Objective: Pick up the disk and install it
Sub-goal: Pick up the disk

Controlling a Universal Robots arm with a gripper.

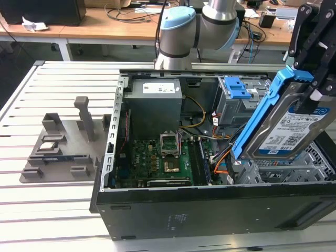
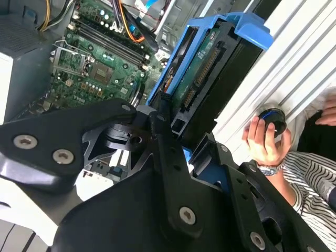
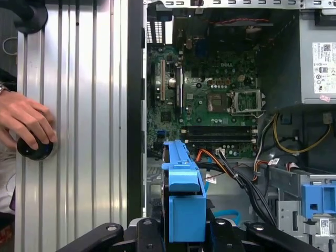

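Exterior view: the gripper (image 1: 313, 79) is clamped on the upper edge of the disk (image 1: 286, 126). The disk hangs tilted over the open computer case (image 1: 210, 210), at the exterior view's right.

Status: pick-up is complete. The disk is not yet seated in a bay, so installation is left to do.

Count: one disk, one gripper, one computer case, one motherboard (image 1: 157, 157). In the first wrist view, one person's hand (image 3: 23, 123) rests on one black knob (image 3: 34, 148) beside the case.

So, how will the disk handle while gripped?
Probably rigid: the disk is a metal slab in a blue frame, flat though tilted. Likely heavy for its size. Gripped at one end by the gripper, it might pivot.
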